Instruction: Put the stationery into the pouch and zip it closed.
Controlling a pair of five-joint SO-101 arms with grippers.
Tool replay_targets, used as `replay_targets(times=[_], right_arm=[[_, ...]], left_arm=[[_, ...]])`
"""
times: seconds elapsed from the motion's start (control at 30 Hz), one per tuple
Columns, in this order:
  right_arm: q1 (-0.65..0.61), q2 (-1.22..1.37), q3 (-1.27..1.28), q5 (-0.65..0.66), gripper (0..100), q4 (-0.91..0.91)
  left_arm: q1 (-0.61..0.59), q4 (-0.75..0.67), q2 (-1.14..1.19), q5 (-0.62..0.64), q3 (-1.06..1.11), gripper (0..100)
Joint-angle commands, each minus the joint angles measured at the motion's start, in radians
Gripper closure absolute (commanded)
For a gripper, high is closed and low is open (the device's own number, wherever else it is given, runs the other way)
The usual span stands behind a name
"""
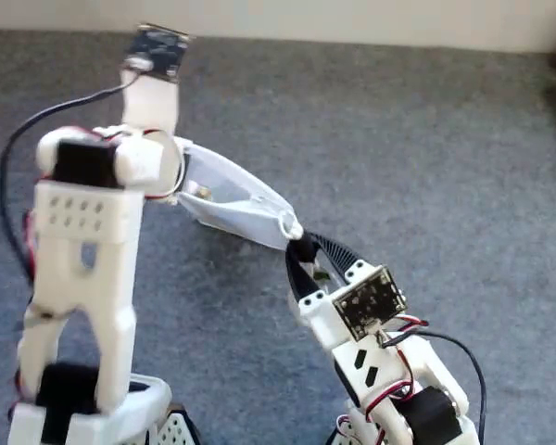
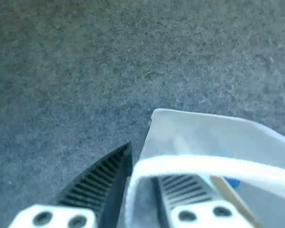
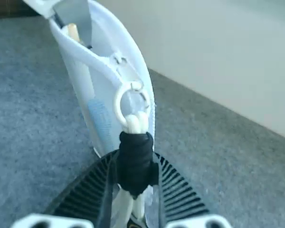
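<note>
Your left gripper [image 2: 143,167] was clamped on one end of the pouch [image 1: 236,199]. Your right gripper [image 3: 133,164] was closed on the black zipper pull [image 3: 134,142] at the other end. The pouch was stretched between them over the grey carpet [image 1: 426,139], and a pale wall [image 1: 352,17] ran along the carpet's far edge.

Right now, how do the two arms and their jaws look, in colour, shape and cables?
Both the left arm and the right arm have white plastic shells with black motors, red wires at the joints and a black cable. Each wrist carries a dark circuit board. The left gripper and the right gripper have dark, ribbed, wedge-shaped jaws on white bases with round holes.
</note>
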Motion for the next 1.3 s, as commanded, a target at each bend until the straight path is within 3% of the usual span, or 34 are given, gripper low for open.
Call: replay_targets(times=[0.0,0.23,0.53,1.03,1.27], right_arm=[[-0.001,-0.007,-0.065,0.012,99.5,0.111],[-0.005,-0.007,-0.240,0.080,99.5,0.354],[-0.005,-0.007,-0.274,0.104,99.5,0.461],[-0.005,-0.007,-0.271,0.098,99.5,0.473],[-0.005,-0.007,-0.274,0.098,99.5,0.475]], left_arm=[[0.053,-0.017,0.007,-0.069,-0.068,83],[0.211,-0.012,0.007,-0.315,-0.170,80],[0.446,-0.012,0.007,-0.497,-0.240,79],[0.725,-0.011,0.013,-0.502,-0.303,80],[0.846,0.074,0.018,-0.502,-0.286,80]])
